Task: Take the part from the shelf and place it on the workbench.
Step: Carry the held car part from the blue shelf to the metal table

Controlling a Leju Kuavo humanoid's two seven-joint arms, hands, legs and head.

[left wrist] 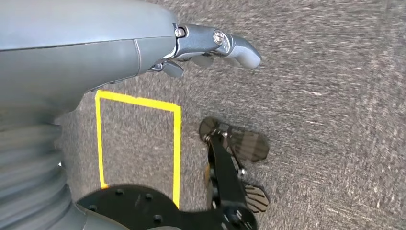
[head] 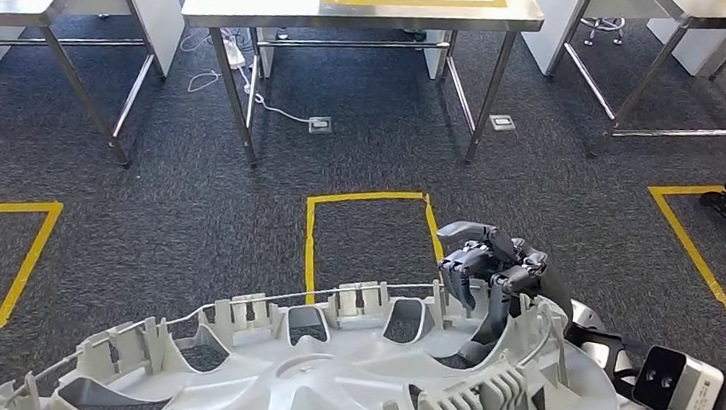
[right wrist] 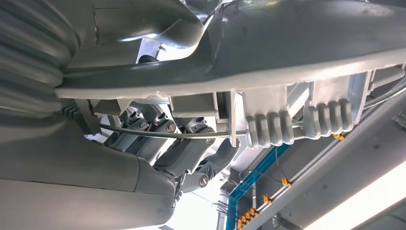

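Wheel cover, lower frame: stiff, light, brittle clips, we judge; we are gripping its rim, right hand clenched; left hand released.

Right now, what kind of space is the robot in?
Probably a workshop or factory test floor: steel workbenches stand on dark carpet marked with yellow tape squares, and the right robot hand carries a grey plastic wheel cover. The right wrist view shows ceiling strip lights.

Head view looks forward and down, right hand close below, desk far ahead. Left wrist view faces the floor past left hand. Right wrist view sits tight behind its hand, sharing the part with head view.
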